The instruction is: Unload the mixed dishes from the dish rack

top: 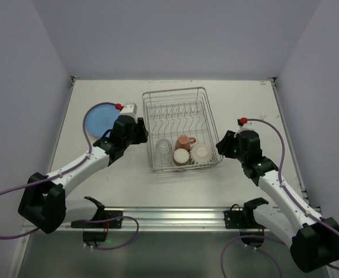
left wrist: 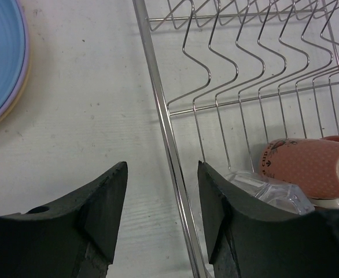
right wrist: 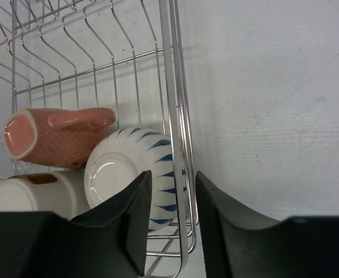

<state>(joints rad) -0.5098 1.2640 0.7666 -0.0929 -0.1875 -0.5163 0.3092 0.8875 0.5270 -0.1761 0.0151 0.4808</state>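
The silver wire dish rack stands mid-table. In its near end are a clear glass tumbler, a pink cup on its side, a second cup and a white bowl with blue streaks. My left gripper is open, one finger on each side of the rack's left rim; the tumbler and pink cup lie just inside. The right gripper is open astride the rack's right rim, its inner finger in front of the bowl.
A stack of plates, blue on top, lies left of the rack; its edge shows in the left wrist view. Upright tines fill the rack's far half. Grey walls close in the table on three sides.
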